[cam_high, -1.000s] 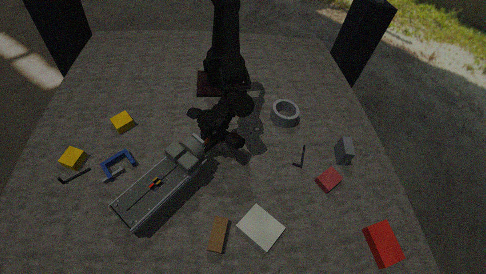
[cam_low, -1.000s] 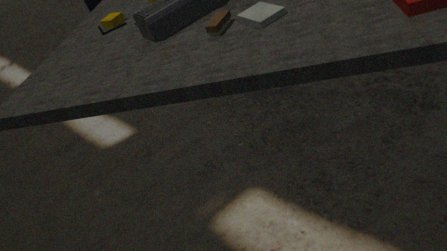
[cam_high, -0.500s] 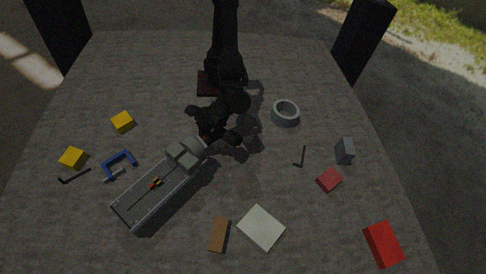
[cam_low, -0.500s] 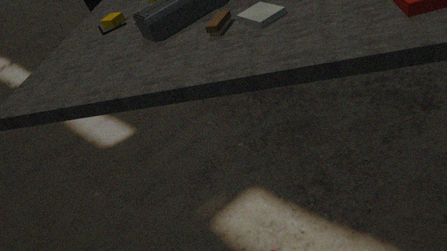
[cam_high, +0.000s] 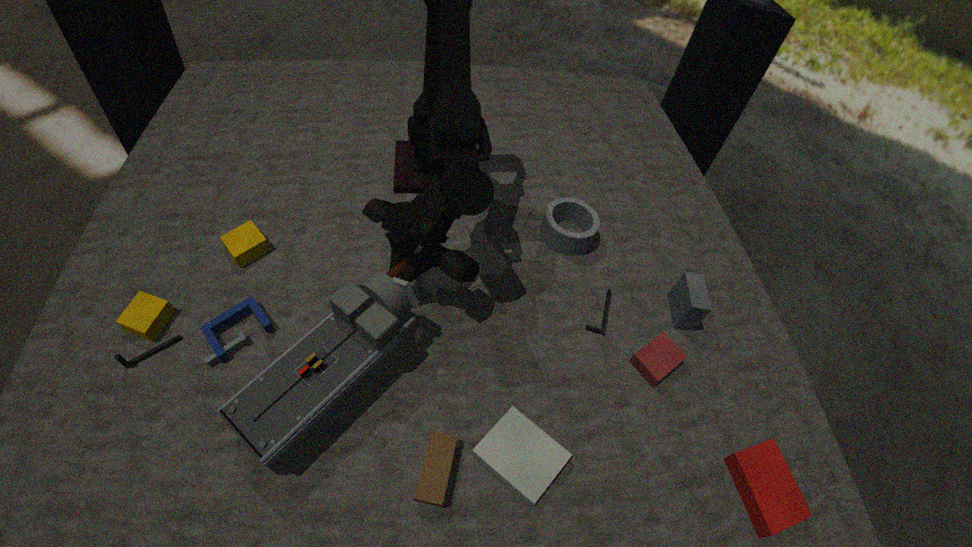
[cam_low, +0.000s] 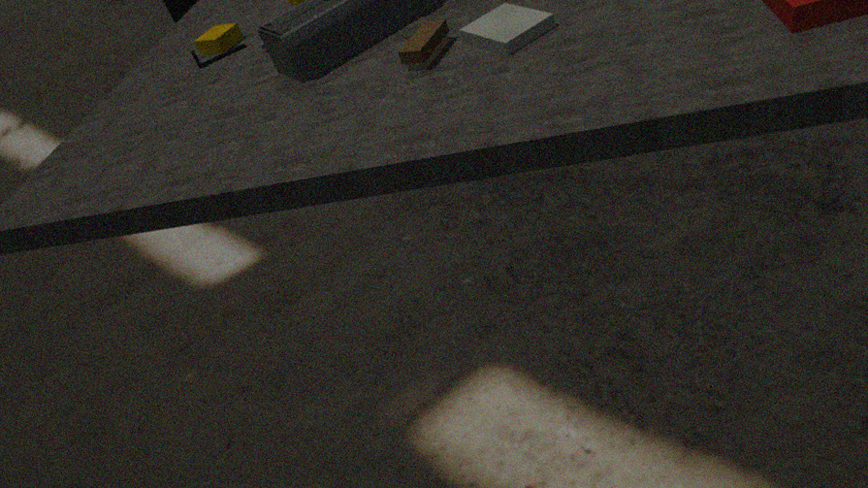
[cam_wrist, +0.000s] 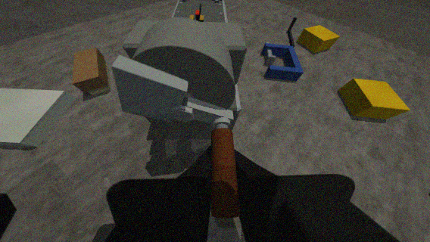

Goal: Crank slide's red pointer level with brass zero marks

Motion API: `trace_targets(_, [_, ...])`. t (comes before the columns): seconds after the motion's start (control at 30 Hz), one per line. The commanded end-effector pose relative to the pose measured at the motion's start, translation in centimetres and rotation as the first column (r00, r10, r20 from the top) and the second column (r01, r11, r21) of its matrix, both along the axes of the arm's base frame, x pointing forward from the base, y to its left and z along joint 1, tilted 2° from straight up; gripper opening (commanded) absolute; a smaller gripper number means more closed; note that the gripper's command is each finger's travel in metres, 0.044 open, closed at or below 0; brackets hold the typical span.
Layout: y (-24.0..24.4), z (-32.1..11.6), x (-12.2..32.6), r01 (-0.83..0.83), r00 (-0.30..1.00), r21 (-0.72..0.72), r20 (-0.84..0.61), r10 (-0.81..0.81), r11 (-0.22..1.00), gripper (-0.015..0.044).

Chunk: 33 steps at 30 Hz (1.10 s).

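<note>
The machine [cam_high: 278, 403] [cam_low: 348, 25] is a long grey box with a slotted top and a rounded grey housing at its arm end. The red pointer [cam_high: 303, 370] [cam_wrist: 197, 12] sits slightly past the brass marks [cam_high: 312, 357] [cam_wrist: 201, 17], on the side away from the crank, and does not look level with them. The crank has a pale arm [cam_wrist: 210, 109], a thick grey block [cam_wrist: 149, 91] and a brown-orange handle [cam_wrist: 222, 151]. My gripper [cam_high: 400, 263] [cam_wrist: 219, 150] is shut on the handle. Its fingertips are dark and partly hidden in the top view.
A blue bracket [cam_high: 230, 316] [cam_wrist: 297, 62] and yellow blocks [cam_high: 244, 241] [cam_wrist: 375, 98] lie beside the machine. On its other side are an orange-brown block [cam_high: 437, 468] [cam_wrist: 90, 69] and a white slab [cam_high: 522, 454] [cam_wrist: 26, 113]. A grey ring [cam_high: 550, 237] stands right of the arm.
</note>
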<state>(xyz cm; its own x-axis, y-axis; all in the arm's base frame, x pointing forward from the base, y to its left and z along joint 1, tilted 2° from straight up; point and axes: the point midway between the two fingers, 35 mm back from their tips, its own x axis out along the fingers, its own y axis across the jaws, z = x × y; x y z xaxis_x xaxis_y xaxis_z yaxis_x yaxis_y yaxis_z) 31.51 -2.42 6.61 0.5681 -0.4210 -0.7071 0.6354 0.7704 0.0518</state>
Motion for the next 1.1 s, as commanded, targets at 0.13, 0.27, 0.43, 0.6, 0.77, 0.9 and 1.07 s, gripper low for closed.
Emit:
trace_targets(0.13, [-0.4,1.4,-0.4,0.005,1.0,-0.007,0.004,-0.005,1.0,0.0])
trace_targets(0.27, [-0.4,1.9,-0.4,0.005,1.0,-0.007,0.005,-0.005,1.0,0.0])
trace_targets(0.43, [-0.3,2.4,-0.3,0.005,1.0,-0.007,0.005,-0.005,1.0,0.0])
trace_targets(0.6, [-0.2,2.8,-0.3,0.005,1.0,-0.007,0.005,-0.005,1.0,0.0])
trace_targets(0.77, [-0.1,3.2,-0.2,0.005,1.0,-0.007,0.005,-0.005,1.0,0.0])
trace_targets(0.9, [0.1,3.4,-0.1,0.005,1.0,-0.007,0.005,-0.005,1.0,0.0])
trace_targets(1.07, [0.2,3.6,0.0,0.005,1.0,-0.007,0.005,-0.005,1.0,0.0])
